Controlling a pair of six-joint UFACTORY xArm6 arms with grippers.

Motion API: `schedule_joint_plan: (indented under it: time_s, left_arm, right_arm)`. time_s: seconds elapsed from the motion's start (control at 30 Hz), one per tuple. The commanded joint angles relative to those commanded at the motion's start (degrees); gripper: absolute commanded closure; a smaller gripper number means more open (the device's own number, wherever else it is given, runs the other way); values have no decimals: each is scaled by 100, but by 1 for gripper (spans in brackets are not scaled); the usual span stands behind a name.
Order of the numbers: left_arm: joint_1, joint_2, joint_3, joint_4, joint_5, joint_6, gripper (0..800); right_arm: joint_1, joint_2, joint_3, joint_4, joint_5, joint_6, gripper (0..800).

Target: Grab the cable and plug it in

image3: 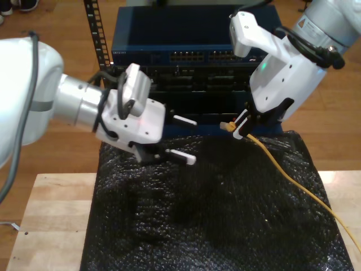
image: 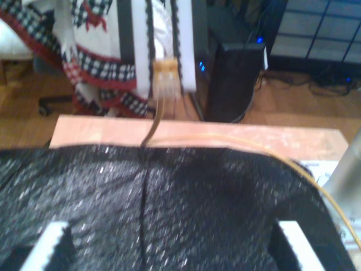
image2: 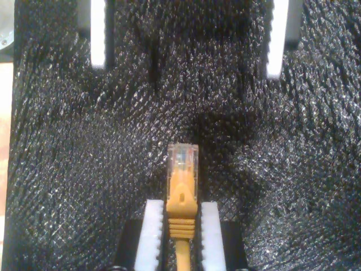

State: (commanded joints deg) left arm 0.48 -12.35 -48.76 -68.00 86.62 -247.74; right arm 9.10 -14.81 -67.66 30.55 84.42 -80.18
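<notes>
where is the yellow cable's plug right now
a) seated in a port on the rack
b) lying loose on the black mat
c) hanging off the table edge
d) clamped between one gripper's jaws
d: in the second wrist view my second gripper has its jaws closed on the cable just behind the clear plug, held above the black mat.

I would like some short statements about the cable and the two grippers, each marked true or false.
1. My second gripper is shut on the cable. True.
2. My first gripper holds the cable. False: it is open, holding nothing.
3. The cable is blue. False: it is yellow-orange.
4. The plug is already in a port. False: it hangs in front of the rack.
5. Black bubble wrap covers the table. True.
</notes>
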Motion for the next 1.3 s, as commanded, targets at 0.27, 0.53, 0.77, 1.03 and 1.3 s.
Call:
schedule_joint_plan:
  time_s: [0.27, 0.53, 0.77, 1.03, 1.3]
  left_arm:
    - [9, -26, -18, -193, 44, -158, 114]
    - [18, -18, -26, -202, 79, -149, 217]
    - [9, -18, -18, -202, 79, -132, 217]
    - [9, -18, -18, -202, 79, -53, 205]
    - [9, -18, 0, -193, 79, 0, 240]
  right_arm:
    - [18, 0, 35, -9, -9, 9, 786]
    - [53, 9, 123, 9, -44, 9, 783]
    - [88, 35, 202, 44, -53, 44, 784]
    - [334, 167, 237, 62, -211, 53, 784]
    - [369, 246, 237, 62, -281, 114, 784]
